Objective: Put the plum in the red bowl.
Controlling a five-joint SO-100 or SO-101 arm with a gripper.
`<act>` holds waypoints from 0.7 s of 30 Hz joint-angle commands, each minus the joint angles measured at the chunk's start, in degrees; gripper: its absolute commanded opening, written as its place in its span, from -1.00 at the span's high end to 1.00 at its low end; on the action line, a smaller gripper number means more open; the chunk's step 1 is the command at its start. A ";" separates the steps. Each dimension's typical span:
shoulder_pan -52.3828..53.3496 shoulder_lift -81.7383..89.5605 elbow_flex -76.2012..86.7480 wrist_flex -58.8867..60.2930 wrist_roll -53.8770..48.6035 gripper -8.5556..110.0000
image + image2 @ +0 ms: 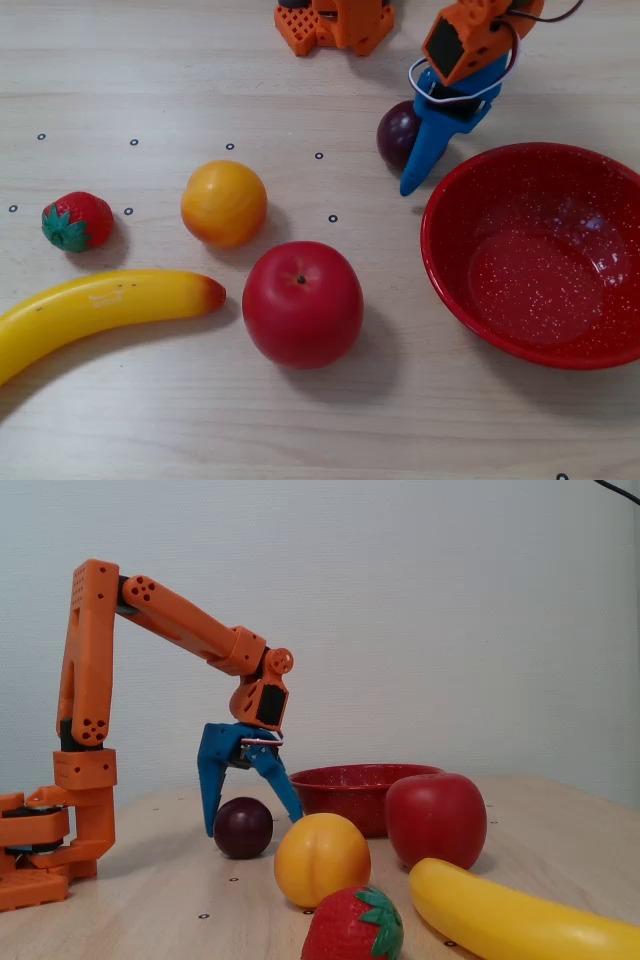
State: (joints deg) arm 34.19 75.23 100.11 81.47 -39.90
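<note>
Dark purple plum (243,827) sits on the table between the spread fingers of the blue gripper (255,815).

A pale wood-grain bench (150,80) carries a glossy red speckled bowl (600,345) at right, a dark purple plum (396,132) far of it, a big red apple (302,303), an orange ball (223,203), a small strawberry (76,221) and a yellow banana (95,308) near left.

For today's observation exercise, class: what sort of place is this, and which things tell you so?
Probably a hobbyist or lab tabletop for robot practice: a small orange arm with a blue gripper on a pale wooden table, toy fruit like the plum, and a bare wall behind.
</note>
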 commanded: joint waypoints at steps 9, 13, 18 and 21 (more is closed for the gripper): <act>-3.60 1.85 -3.87 2.81 2.72 -0.02; -3.87 1.76 -3.87 3.34 2.90 -0.01; -4.31 1.76 -3.60 3.52 3.25 0.01; -4.39 1.76 -3.34 3.60 3.52 0.03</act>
State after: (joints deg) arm 31.38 75.23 99.67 83.14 -38.14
